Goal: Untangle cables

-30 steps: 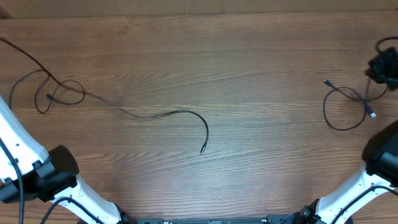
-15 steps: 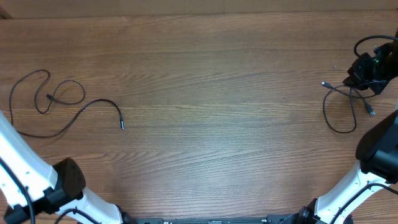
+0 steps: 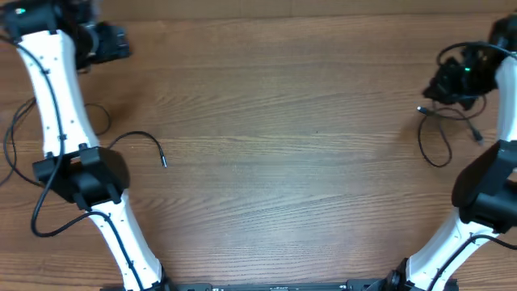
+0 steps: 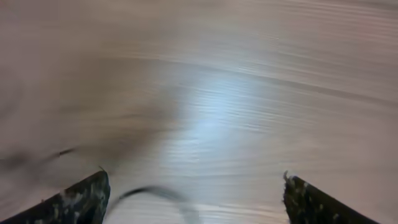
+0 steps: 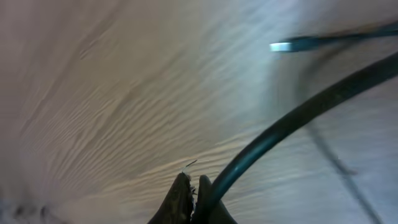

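The left gripper (image 4: 194, 180) gapes empty. The right gripper (image 5: 191, 186) clamps the right cable (image 5: 292, 115) at three o'clock; the left cable (image 3: 141, 134) lies at nine.

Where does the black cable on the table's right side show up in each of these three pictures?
Overhead: the cable loops near the right edge, under the right gripper.
Left wrist: not in it.
Right wrist: a thick dark strand from the shut gripper at bottom centre to the right edge.
Shared landmark: the wooden table, in all three.
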Robot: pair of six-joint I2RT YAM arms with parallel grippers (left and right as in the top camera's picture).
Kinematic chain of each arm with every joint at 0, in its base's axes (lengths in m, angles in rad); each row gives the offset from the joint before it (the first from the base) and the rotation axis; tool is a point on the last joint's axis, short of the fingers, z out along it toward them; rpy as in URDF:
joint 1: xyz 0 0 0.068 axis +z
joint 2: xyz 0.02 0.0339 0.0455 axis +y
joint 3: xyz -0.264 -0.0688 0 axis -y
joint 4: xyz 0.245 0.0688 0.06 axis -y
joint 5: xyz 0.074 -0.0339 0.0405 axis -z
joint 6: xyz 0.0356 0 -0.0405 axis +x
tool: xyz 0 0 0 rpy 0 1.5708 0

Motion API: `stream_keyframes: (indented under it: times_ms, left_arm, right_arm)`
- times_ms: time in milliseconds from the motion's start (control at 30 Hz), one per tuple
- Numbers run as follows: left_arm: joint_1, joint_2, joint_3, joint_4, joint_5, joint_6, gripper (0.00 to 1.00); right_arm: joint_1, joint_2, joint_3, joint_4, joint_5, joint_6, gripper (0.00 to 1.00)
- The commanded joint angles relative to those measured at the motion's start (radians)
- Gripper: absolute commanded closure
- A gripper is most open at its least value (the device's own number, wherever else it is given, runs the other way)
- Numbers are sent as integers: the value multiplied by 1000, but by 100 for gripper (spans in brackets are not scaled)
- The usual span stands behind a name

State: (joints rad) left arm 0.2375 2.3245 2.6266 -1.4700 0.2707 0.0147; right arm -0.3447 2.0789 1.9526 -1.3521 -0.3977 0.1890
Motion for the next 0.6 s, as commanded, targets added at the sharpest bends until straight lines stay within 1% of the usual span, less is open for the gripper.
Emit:
stream_keyframes:
  times_ms: [0,67,133,200,267,300,333,367,400,433,500,533,567]
  left_arm:
    - [-117,-17,7,-21,713,312,10]
    - [-175,-13,7,-19,705,315,9]
    - [-257,-8,7,-12,654,315,9]
    - [-308,-8,7,-3,610,315,8]
    - [-358,-8,7,24,558,310,7]
    - [-374,-8,7,37,533,296,8]
    - [-378,-8,7,54,504,238,7]
    - [-375,-6,7,64,506,182,5]
    - [-369,-6,7,72,525,142,6]
    - [-367,-6,7,78,576,138,5]
    - [-373,-5,7,82,671,153,5]
    - [-392,-3,6,84,805,209,6]
    - [-403,-2,6,85,883,249,9]
  right_arm:
    - [120,2,24,7,-249,-91,96]
    - [193,2,24,15,-285,-90,96]
    - [280,-2,30,43,-365,-80,96]
    - [340,-3,78,65,-374,-5,96]
    - [384,-3,198,63,-372,66,96]
    - [401,-3,294,56,-371,114,96]
    - [413,-3,418,40,-374,174,96]
    - [415,-3,485,28,-387,195,96]
    - [415,-3,616,16,-402,212,96]
    - [415,-3,687,12,-395,225,96]
    - [416,-3,722,12,-349,284,96]
    - [415,-2,719,12,-293,319,96]
    - [415,0,710,12,-276,343,96]
